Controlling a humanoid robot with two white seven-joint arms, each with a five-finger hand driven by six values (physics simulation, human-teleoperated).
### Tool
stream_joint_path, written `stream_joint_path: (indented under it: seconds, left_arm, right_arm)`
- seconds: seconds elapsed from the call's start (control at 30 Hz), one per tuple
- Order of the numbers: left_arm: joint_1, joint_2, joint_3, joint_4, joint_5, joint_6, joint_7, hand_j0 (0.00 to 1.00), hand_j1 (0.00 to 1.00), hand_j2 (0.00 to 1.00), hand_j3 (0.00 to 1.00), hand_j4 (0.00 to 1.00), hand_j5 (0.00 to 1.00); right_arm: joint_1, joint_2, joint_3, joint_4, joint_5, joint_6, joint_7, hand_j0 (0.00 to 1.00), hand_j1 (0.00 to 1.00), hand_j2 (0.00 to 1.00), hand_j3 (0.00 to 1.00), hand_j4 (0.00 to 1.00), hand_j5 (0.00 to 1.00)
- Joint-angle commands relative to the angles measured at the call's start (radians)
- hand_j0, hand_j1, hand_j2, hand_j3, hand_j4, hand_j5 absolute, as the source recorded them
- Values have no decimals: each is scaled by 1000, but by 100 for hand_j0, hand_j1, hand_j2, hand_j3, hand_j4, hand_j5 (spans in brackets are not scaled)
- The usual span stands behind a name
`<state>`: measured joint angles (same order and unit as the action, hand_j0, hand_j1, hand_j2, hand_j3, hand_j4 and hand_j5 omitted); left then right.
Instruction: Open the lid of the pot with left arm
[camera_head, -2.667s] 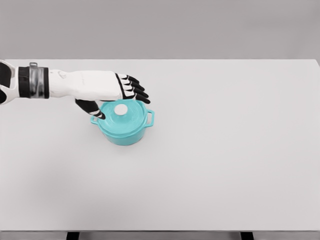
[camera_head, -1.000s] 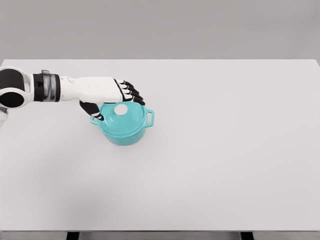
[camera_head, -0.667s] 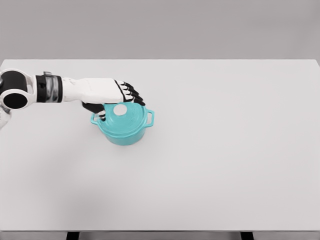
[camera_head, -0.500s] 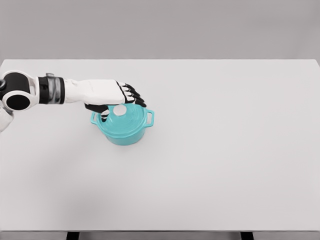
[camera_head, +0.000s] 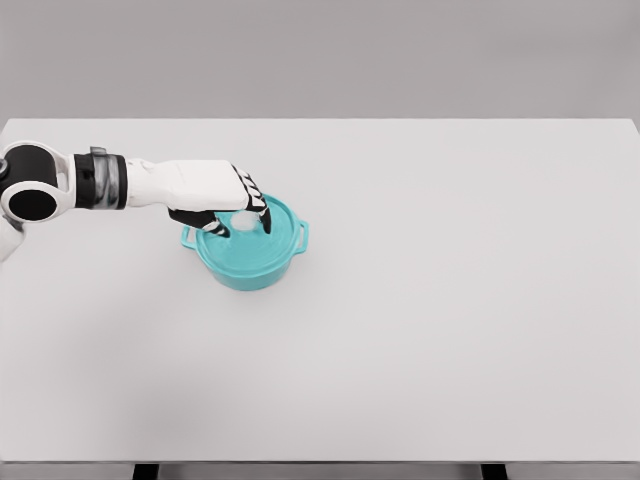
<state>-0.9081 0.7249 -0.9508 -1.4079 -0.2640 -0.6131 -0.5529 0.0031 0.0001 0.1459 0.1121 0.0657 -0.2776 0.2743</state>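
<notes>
A turquoise pot (camera_head: 248, 262) with two side handles stands on the white table (camera_head: 420, 300), left of the middle. Its turquoise lid (camera_head: 262, 240) sits on it, with a white knob (camera_head: 243, 221) at the centre. My left hand (camera_head: 243, 216) reaches in from the left and lies over the lid, its fingers curled down around the knob and its thumb on the near left side. The lid still rests flat on the pot. The right arm is out of view.
The table's front edge runs along the bottom of the head view and its back edge lies just beyond the pot and arm. A plain grey wall stands behind.
My left hand has come down onto the lid, and its fingers, stretched over the lid's far rim earlier, have curled in around the white knob. The pot has not moved.
</notes>
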Motion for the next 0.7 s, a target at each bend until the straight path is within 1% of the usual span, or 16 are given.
stream_joint_path:
  seconds: [0.0,0.17,0.27,0.4,0.5,0.57,0.6,0.67]
  left_arm:
    - [-2,1,1,0,8,2,1,58,58,58,58,58,58]
    - [0,4,0,-5,12,2,-1,58,58,58,58,58,58]
    - [0,18,0,-17,22,2,-1,55,55,55,55,55,55]
    - [-8,105,15,-131,104,2,-4,54,54,54,54,54,54]
    - [-14,163,21,-194,152,2,-5,54,54,54,54,54,54]
    - [-12,208,49,-246,198,2,-7,53,53,53,53,53,53]
    - [-14,229,52,-272,222,2,-7,53,53,53,53,53,53]
    - [-12,274,70,-313,246,2,-7,53,53,53,53,53,53]
  right_arm:
    - [0,0,0,0,0,0,0,100,100,100,100,100,100]
    - [-2,0,0,0,0,0,0,100,100,100,100,100,100]
    - [-2,0,0,0,0,0,0,100,100,100,100,100,100]
    - [0,0,0,0,0,0,0,100,100,100,100,100,100]
    - [-2,0,0,0,0,0,0,100,100,100,100,100,100]
    - [0,0,0,0,0,0,0,100,100,100,100,100,100]
    - [0,0,0,0,0,0,0,100,100,100,100,100,100]
    - [-2,0,0,0,0,0,0,100,100,100,100,100,100]
